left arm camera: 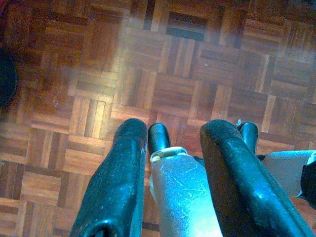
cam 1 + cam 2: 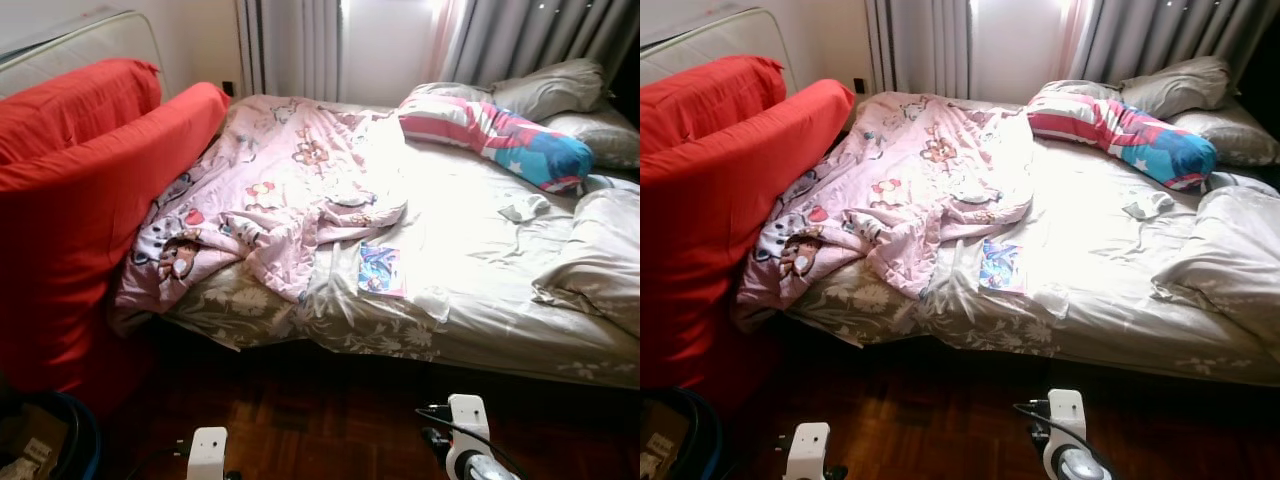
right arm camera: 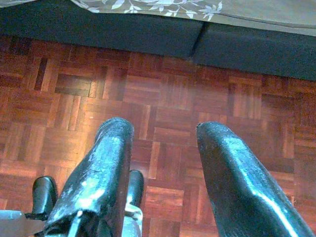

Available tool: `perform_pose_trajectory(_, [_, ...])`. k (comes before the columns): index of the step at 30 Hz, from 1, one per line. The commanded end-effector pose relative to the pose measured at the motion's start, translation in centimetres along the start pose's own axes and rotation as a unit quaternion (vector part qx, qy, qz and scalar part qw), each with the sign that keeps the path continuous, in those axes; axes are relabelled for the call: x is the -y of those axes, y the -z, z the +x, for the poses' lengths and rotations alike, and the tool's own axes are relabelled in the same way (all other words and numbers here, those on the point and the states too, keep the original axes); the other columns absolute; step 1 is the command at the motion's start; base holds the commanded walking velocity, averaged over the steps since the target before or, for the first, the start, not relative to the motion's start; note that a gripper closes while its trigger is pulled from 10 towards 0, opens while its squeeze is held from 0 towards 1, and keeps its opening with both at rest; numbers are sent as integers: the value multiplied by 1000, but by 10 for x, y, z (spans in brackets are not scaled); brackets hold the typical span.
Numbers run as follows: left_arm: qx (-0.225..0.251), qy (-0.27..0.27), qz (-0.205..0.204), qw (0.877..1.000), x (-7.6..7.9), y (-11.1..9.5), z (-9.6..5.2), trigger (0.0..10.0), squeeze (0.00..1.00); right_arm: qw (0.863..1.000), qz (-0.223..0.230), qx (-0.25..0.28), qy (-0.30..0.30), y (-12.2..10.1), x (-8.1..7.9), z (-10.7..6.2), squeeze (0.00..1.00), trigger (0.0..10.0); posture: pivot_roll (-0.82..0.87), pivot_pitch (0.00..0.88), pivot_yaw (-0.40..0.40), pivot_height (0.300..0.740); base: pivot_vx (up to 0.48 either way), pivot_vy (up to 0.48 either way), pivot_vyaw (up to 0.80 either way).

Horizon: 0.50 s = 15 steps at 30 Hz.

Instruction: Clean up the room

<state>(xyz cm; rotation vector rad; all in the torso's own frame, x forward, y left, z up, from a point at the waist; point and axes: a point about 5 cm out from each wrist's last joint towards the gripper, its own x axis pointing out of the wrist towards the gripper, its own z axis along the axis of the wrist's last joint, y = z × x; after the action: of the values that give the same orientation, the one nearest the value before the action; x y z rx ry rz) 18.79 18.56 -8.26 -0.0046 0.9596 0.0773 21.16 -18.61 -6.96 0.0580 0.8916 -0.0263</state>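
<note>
My left hand [image 1: 170, 133] and right hand [image 3: 163, 133] hang wide apart over wood floor [image 3: 163, 89], pink quilt [image 2: 280, 190] rumpled on bed [image 2: 480, 260], booklet [image 2: 381, 270] beside it

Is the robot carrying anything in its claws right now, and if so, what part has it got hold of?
Nothing is held. The left gripper and the right gripper both hang open over the wooden floor, with only bare parquet between the right one's fingers.
</note>
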Motion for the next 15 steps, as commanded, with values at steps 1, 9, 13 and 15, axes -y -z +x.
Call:
perform_pose_trajectory(1, [0, 0, -1, 1000, 0, 0, 0, 10000, 0, 1000, -2, 5, -1, -2, 0, 0, 0, 10000, -4, 0, -49, 740, 259, 0, 0])
perform_pose_trajectory(9, [1, 0, -4, 1000, 0, 0, 0, 10000, 0, 1000, -3, 4, 0, -3, 0, 0, 0, 10000, -3, 0, -49, 740, 265, 0, 0])
perform_pose_trajectory(13, [2, 0, -5, 1000, 0, 0, 0, 10000, 0, 1000, -2, 4, 1, -3, 0, 0, 0, 10000, -1, 0, -48, 740, 278, 0, 0])
perform_pose_trajectory(15, [2, 0, -5, 1000, 0, 0, 0, 10000, 0, 1000, -2, 4, 0, -3, 0, 0, 0, 10000, -2, 0, -47, 740, 279, 0, 0])
